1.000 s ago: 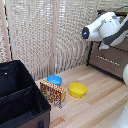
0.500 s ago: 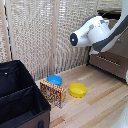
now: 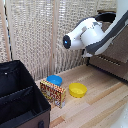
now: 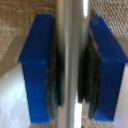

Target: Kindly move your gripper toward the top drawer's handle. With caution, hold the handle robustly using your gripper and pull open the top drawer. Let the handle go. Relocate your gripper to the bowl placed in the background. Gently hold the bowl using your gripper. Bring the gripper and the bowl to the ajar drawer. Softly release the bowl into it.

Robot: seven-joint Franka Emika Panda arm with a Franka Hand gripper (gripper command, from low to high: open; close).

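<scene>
In the wrist view the silver handle (image 4: 72, 30) runs straight between my blue-tipped fingers (image 4: 37, 65), and my gripper (image 4: 73, 67) is shut on it, dark pads against the bar on both sides. The exterior view shows my white arm (image 3: 87, 35) reaching across to the grey-brown dresser (image 3: 117, 50) at that view's right. The arm's bulk hides the hand and the handle there, and I cannot tell how far out the top drawer stands. The blue bowl (image 3: 54, 80) sits on the wooden floor by the blind, well away from the gripper.
A yellow bowl (image 3: 77, 90) lies just to the exterior view's right of the blue one. A small patterned box (image 3: 53, 93) stands in front of the blue bowl. A large black open case (image 3: 20, 100) fills the lower left. A bamboo blind (image 3: 35, 35) forms the backdrop.
My arm has swung toward the exterior view's left, away from the dresser. The bowls, box and black case have not moved.
</scene>
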